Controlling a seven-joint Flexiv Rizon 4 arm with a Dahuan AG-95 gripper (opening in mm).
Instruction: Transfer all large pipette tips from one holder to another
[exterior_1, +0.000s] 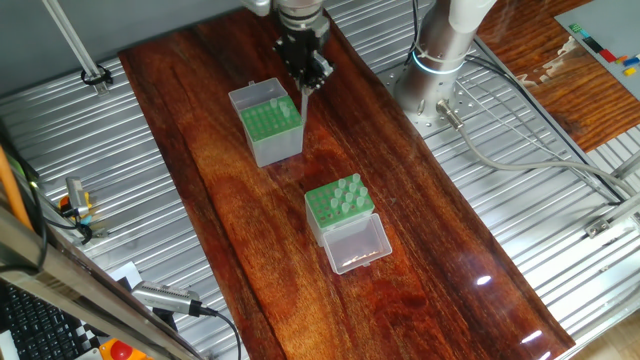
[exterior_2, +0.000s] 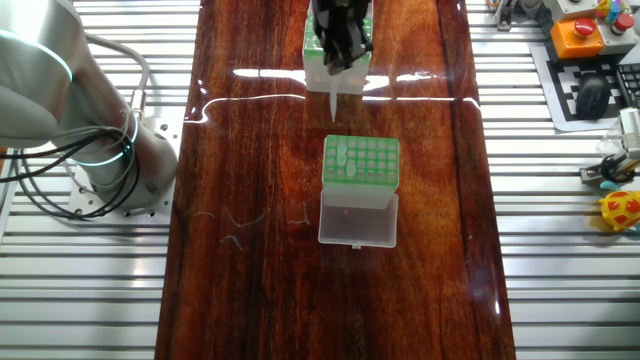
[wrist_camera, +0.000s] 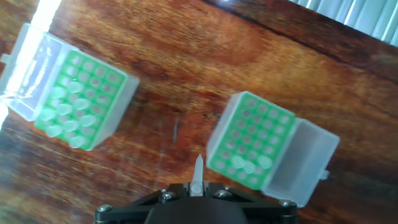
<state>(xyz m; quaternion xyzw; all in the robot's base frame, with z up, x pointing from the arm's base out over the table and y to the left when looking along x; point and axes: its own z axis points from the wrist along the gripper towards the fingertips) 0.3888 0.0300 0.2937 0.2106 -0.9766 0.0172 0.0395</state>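
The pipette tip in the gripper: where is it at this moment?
In one fixed view the pipette tip hangs from the gripper, above the table just beside the grey-sided holder, not over its grid.

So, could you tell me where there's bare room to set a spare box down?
Widest bare wood lies beyond the lid of the clear box, toward the table end. A narrower strip separates it from the grey box. Crowded there: the fingers hold a tip.

Silver arm (exterior_1: 445, 40), black hand (exterior_1: 305, 62).
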